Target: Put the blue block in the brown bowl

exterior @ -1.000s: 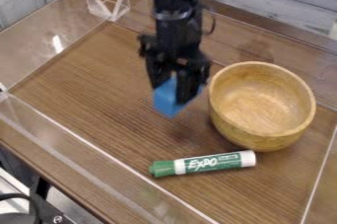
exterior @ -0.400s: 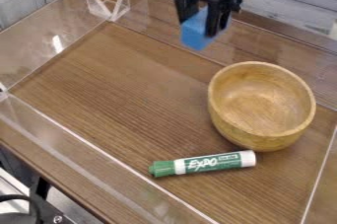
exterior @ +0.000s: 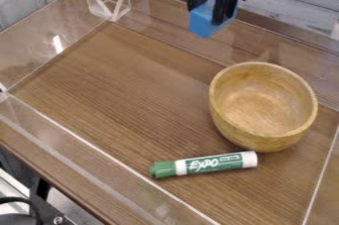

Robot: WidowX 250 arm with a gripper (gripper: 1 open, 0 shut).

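The blue block [exterior: 203, 22] hangs in the air at the top of the view, pinched between the black fingers of my gripper [exterior: 208, 11], which is shut on it. Only the lower end of the block shows below the fingers. The brown bowl [exterior: 264, 104] rests on the wooden table at the right, empty, with its thick rim facing up. The block is above and behind the bowl's left edge, well clear of it.
A green-and-white Expo marker [exterior: 201, 165] lies in front of the bowl. Clear acrylic walls [exterior: 54, 41] ring the wooden tabletop [exterior: 119, 90], with a low clear wall along the near left side.
My gripper has risen and moved back and to the right with the blue block, from low over the table left of the bowl to the top of the view.
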